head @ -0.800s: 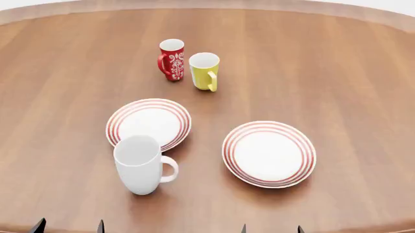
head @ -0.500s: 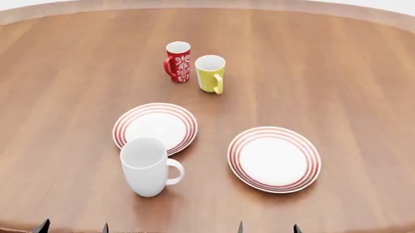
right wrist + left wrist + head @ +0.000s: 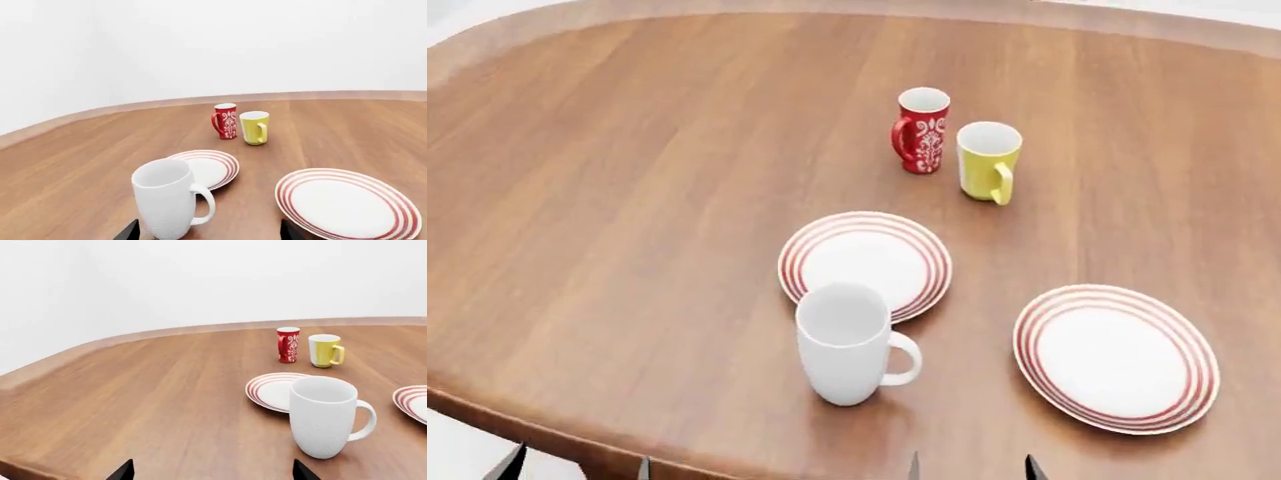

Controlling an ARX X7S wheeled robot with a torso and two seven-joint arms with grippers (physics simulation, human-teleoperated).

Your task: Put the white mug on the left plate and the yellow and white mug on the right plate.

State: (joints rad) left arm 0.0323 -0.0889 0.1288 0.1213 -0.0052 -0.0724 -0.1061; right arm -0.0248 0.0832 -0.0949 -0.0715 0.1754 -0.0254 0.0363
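Note:
The white mug [image 3: 845, 343] stands upright on the table just in front of the left plate [image 3: 865, 264], handle to the right. The right plate [image 3: 1116, 357] lies empty at the right. The yellow and white mug [image 3: 988, 161] stands further back. My left gripper [image 3: 574, 467] and right gripper [image 3: 970, 467] show only as dark fingertips at the head view's bottom edge, both open and empty, short of the white mug. The white mug also shows in the left wrist view [image 3: 324, 416] and the right wrist view [image 3: 166, 197], close ahead of the right gripper [image 3: 209, 231].
A red mug with white floral pattern [image 3: 922, 129] stands just left of the yellow mug. The wooden table's [image 3: 627, 200] rounded front-left edge runs near my left gripper [image 3: 209, 471], with white floor beyond it.
The head view has shifted left: mugs and plates now sit further right in the picture and the table's front-left edge has come into view. Nothing on the table has moved.

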